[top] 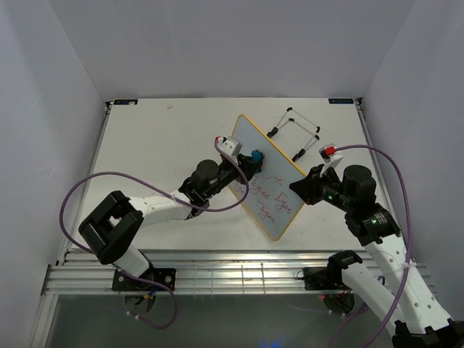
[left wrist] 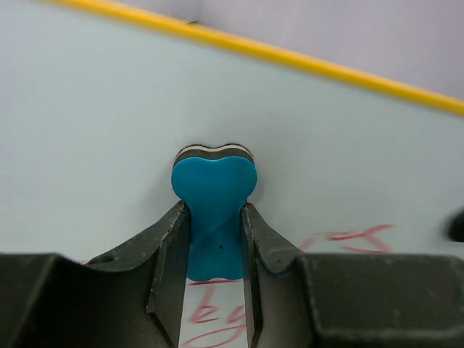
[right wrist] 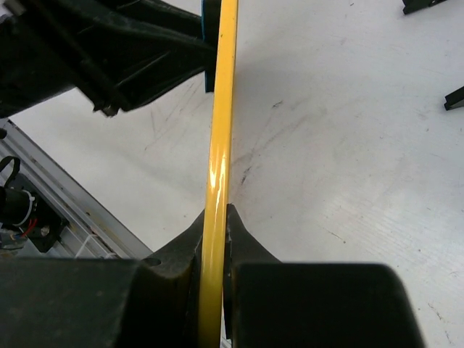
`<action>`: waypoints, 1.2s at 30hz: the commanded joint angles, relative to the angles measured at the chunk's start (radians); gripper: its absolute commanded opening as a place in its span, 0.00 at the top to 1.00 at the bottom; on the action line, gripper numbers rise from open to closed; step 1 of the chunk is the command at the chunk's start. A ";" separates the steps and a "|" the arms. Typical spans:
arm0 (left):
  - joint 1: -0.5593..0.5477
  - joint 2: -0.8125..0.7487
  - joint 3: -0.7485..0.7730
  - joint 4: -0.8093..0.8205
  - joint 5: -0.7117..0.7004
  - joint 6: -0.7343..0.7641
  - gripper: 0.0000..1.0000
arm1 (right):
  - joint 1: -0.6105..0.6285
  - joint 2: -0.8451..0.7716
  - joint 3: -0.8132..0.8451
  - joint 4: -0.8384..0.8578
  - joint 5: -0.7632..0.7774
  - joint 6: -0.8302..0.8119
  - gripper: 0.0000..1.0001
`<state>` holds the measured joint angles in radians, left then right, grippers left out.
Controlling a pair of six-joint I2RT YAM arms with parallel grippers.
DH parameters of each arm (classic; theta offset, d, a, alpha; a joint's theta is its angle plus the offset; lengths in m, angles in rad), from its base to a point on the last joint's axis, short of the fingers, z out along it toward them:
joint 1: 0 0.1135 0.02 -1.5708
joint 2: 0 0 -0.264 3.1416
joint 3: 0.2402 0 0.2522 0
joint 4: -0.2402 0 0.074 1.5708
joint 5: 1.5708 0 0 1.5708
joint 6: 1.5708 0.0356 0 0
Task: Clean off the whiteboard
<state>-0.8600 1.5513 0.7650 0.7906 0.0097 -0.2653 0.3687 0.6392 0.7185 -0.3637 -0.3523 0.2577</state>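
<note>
Table [top: 145, 145] under whiteboard [top: 281, 172], writing [top: 272, 197] partly hidden; left tool [left wrist: 214, 217] tight on eraser [left wrist: 214, 181], right tool [right wrist: 214, 217] tight on frame [right wrist: 221, 109].

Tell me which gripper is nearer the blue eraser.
Left. The left gripper is shut on the eraser, pressing it to the whiteboard; the right gripper clamps the board's yellow edge, apart from it.

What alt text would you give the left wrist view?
Dark jaws of the left gripper are shut on a small blue bone-shaped eraser, held against a flat whiteboard with a thin yellow frame along its top edge. Red handwritten marks show on the board beside and below the jaws.
</note>
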 commanded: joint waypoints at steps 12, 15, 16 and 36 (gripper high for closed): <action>-0.097 0.058 0.045 0.015 0.130 0.023 1.00 | 0.033 -0.032 0.062 0.192 -0.209 0.074 0.92; -0.175 0.072 0.053 0.047 0.121 0.006 1.00 | 0.033 -0.035 0.067 0.206 -0.205 0.086 0.92; -0.195 0.075 0.050 0.071 0.105 0.002 1.00 | 0.033 -0.036 0.067 0.210 -0.202 0.090 0.92; 0.089 0.107 -0.085 0.128 -0.001 -0.072 1.00 | 0.033 -0.064 0.114 0.215 -0.289 0.149 0.92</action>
<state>-0.8814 1.6321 0.6979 0.9691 0.0265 -0.3359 0.3603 0.6281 0.7273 -0.3725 -0.3202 0.2932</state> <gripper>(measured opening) 0.399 0.092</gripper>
